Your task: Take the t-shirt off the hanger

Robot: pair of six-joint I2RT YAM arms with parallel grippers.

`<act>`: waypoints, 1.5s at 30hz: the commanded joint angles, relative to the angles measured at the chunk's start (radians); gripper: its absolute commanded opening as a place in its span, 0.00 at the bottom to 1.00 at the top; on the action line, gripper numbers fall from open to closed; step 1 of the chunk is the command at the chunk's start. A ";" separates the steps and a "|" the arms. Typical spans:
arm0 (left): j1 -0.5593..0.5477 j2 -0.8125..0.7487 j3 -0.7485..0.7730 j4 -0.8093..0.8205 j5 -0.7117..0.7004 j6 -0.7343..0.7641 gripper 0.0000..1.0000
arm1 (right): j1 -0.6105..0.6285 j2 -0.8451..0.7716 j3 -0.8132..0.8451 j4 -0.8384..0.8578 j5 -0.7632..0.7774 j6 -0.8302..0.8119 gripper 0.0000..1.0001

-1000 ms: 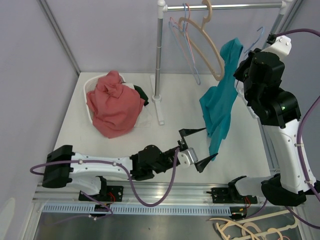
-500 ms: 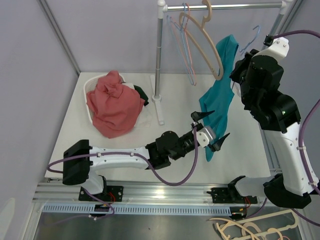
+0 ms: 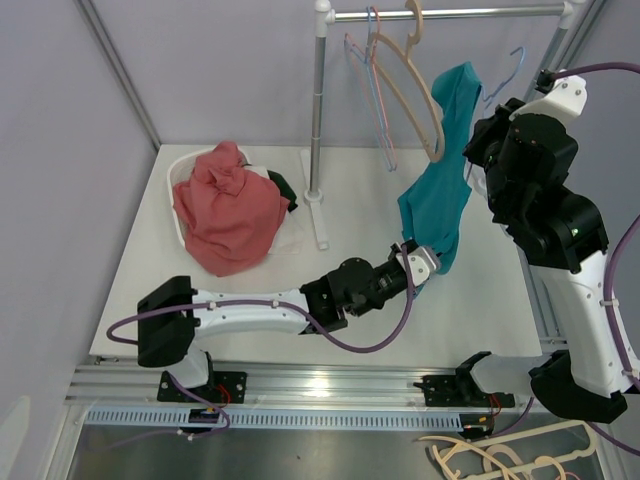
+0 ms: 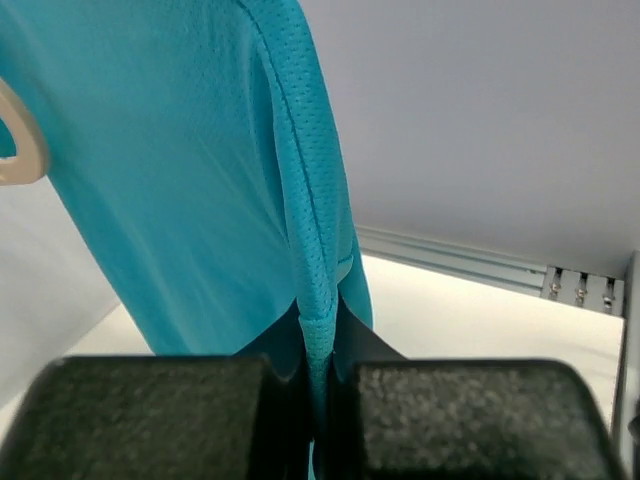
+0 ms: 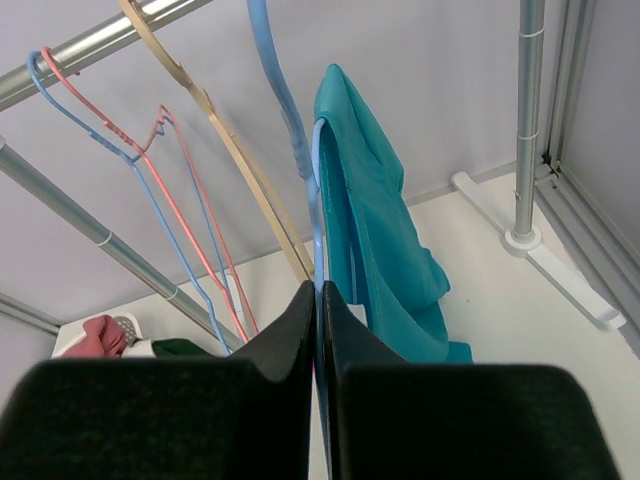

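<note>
Pinching teal t-shirt (image 3: 438,195) hem tight in left gripper (image 4: 320,350), well above table (image 3: 360,210). Clamping blue hanger (image 5: 285,105), shirt draped on it, in closed right gripper (image 5: 318,300). Crowded just left by beige wooden hanger (image 3: 410,90). Well apart, red garment (image 3: 225,205) heaped in basket (image 3: 178,175).

High rear overview; both wrist views close up, sharing the teal t-shirt (image 4: 180,180)

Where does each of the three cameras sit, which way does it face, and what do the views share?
Top external: above and behind the robot, looking down at the table; left arm and right arm show.
Left wrist: on the left gripper, looking up the teal t-shirt; its fingers pinch the shirt's edge.
Right wrist: on the right gripper, facing the blue hanger and rail; its fingers clamp the hanger.
All three share the t-shirt.
</note>
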 commanded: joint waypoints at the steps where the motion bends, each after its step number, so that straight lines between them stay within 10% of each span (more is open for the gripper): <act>1: 0.004 -0.009 0.071 -0.074 0.029 -0.039 0.01 | 0.007 -0.011 0.009 0.095 0.035 -0.021 0.00; 12: -0.190 -0.254 -0.075 -0.061 0.030 -0.017 0.01 | -0.054 0.122 0.093 0.143 0.107 -0.142 0.00; 24: -0.297 -0.127 -0.149 0.061 -0.008 -0.146 0.01 | -0.094 0.231 0.317 0.080 0.047 -0.178 0.00; 31: -0.109 -0.047 0.044 -0.105 0.038 -0.209 0.01 | -0.053 0.144 0.284 -0.067 -0.008 -0.089 0.00; 40: 0.163 0.204 0.676 -0.619 0.120 -0.312 0.01 | -0.036 0.023 0.194 -0.219 -0.131 -0.042 0.00; 45: 0.208 0.198 0.692 -0.645 0.164 -0.340 0.01 | -0.036 0.016 0.155 -0.177 -0.091 -0.116 0.00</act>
